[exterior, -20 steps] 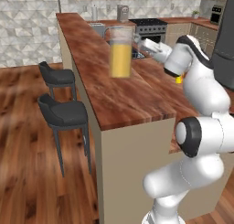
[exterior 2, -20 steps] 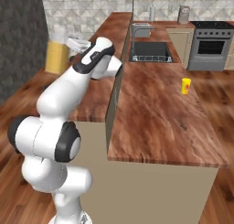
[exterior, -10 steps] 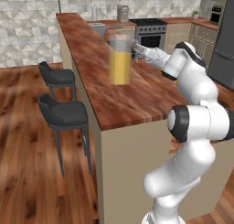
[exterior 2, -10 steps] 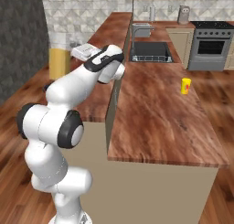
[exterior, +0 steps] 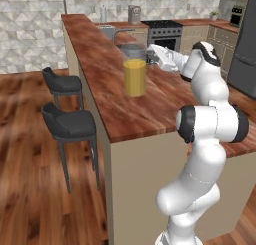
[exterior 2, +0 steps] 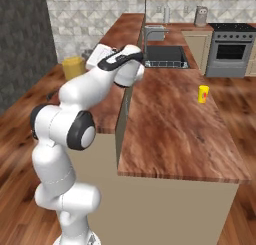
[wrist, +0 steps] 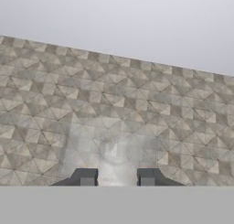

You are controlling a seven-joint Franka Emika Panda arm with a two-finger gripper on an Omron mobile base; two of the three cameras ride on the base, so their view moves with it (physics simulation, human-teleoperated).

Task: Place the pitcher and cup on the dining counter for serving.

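Observation:
The pitcher [exterior: 134, 77], tall with an orange-yellow body and a clear rim, is upright at the dining counter [exterior: 107, 96], its base still above the wood top. My gripper [exterior: 151, 52] reaches in from the right at rim height and is shut on the clear rim. In the hand view the glassy rim [wrist: 112, 155] shows between the two dark fingertips [wrist: 87, 177]. From the right base view the pitcher [exterior 2: 73, 68] stands just left of my white hand. The small yellow cup [exterior 2: 202, 93] with a red patch stands on the broader worktop [exterior 2: 170, 129], far from the gripper.
Two black stools [exterior: 63, 84] [exterior: 71, 124] stand on the floor along the dining counter's left side. A sink [exterior 2: 162, 55] and a stove [exterior 2: 231, 51] lie beyond the worktop. A dark fridge [exterior: 245, 49] stands at the right. A tiled wall [wrist: 114, 95] faces the hand.
The pitcher has come down closer to the counter top, moving slightly right, still in my gripper. The arm has folded lower. The cup has not moved.

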